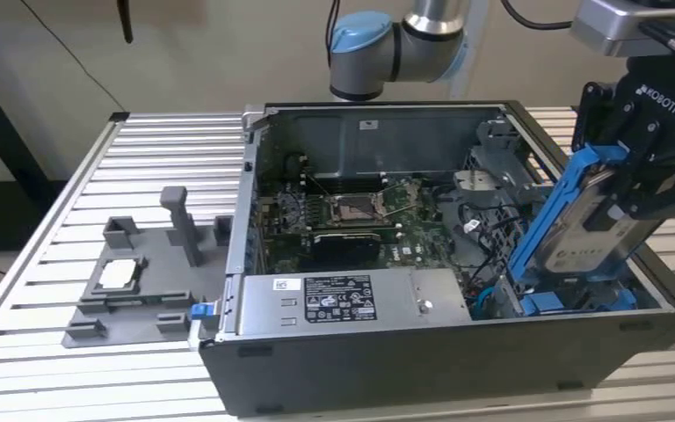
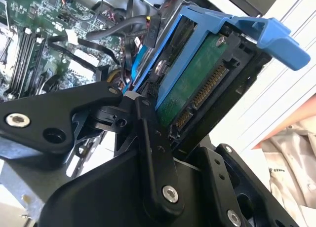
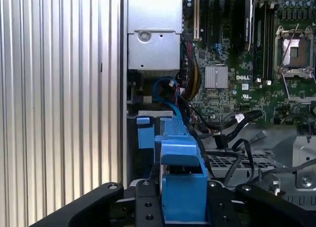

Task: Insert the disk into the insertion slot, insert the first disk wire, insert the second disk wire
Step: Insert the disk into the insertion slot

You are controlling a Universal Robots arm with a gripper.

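The disk (image 1: 605, 230), silver-grey in a bright blue carrier, hangs steeply tilted over the open computer case (image 1: 455, 360) on the exterior view's right. My gripper (image 1: 654, 189) is shut on its upper part. Its lower end dips into the case at the blue insertion slot (image 1: 555, 303); whether they touch is unclear. In the second wrist view the disk (image 2: 195, 81) shows its green board and connector between my black fingers (image 2: 150, 138). The first wrist view has the blue end tab (image 3: 182, 180) clamped in my gripper (image 3: 182, 209). Loose black disk wires (image 3: 237, 121) lie beside the slot.
A grey labelled power supply box (image 1: 337, 297) sits at the case's front, the motherboard (image 1: 361, 211) behind it. A grey fixture with upright posts (image 1: 138, 281) stands on the slatted table (image 1: 68, 193) at the exterior view's left. A blue cable (image 3: 165, 86) loops near the slot.
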